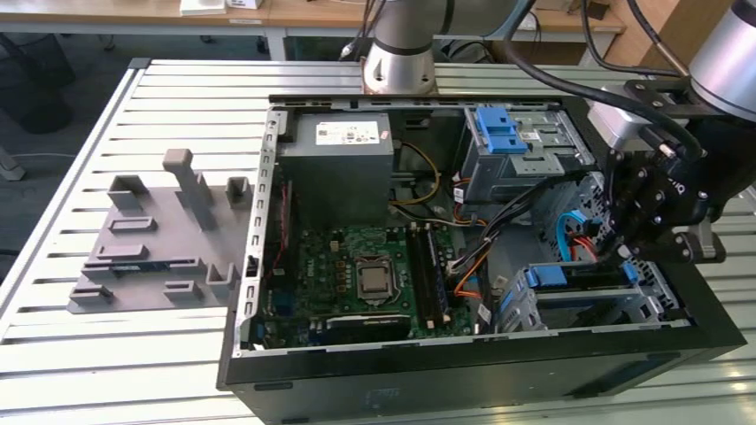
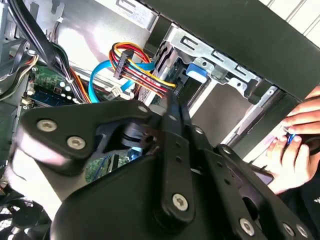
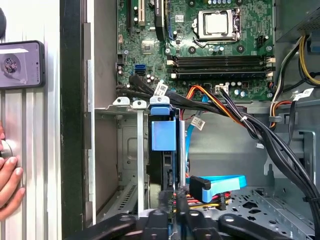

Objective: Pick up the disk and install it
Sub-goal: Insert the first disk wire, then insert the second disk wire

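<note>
Disk (image 3: 163, 150) sits upright in the metal drive cage (image 3: 127, 160) inside the computer case (image 1: 473, 381), blue carrier tab showing. Gripper (image 3: 172, 212) hovers directly over its edge, fingers pressed nearly together, holding nothing.

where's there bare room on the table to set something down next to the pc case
The slatted metal table is bare in front of the grey plastic fixture beside the open black computer case, and behind the fixture. Inside the case it is crowded: green motherboard, bundled cables, metal drive cage with the black tool above.
</note>
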You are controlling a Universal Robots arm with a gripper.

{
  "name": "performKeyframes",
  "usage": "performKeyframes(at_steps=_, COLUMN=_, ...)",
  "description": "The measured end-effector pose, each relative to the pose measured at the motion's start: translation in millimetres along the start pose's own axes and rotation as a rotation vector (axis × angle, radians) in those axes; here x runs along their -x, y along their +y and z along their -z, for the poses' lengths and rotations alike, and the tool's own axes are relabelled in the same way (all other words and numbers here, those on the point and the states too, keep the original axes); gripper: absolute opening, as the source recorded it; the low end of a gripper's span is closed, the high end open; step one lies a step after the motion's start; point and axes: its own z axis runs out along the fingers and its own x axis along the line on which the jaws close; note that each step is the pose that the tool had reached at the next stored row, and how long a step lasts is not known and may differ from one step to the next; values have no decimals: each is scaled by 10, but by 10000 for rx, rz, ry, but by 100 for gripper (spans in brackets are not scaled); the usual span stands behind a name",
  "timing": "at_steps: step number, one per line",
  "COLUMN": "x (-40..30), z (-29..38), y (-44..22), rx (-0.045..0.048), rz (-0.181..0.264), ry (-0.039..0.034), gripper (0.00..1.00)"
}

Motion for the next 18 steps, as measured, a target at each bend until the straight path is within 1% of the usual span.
performKeyframes(at_steps=2, x=0, z=1, y=0, rx=0, rz=0, ry=2, gripper=11)
performKeyframes(at_steps=10, x=0, z=1, y=0, rx=0, rz=0, ry=-4, gripper=11)
performKeyframes(at_steps=18, x=0, z=2, y=1, rx=-30, rz=-1, ry=-2, gripper=11)
